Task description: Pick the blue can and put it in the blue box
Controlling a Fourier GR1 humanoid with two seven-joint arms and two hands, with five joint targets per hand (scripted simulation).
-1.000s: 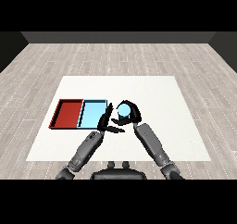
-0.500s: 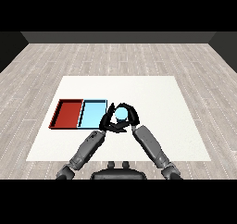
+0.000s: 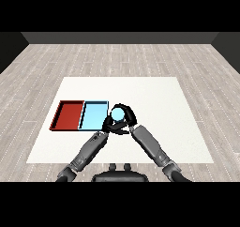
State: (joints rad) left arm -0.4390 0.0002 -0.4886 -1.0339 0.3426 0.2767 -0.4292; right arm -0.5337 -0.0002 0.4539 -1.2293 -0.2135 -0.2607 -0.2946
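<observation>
My right hand [image 3: 125, 119] is curled round the blue can [image 3: 116, 113], just right of the blue tray [image 3: 93, 116]. Left hand [image 3: 108, 125] sits close beside, fingers relaxed. Should carry it left, upright, w/o clipping the rim.

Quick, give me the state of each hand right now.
Left hand: beside the blue can, fingers cannot be told.
Right hand: shut on the blue can.
</observation>
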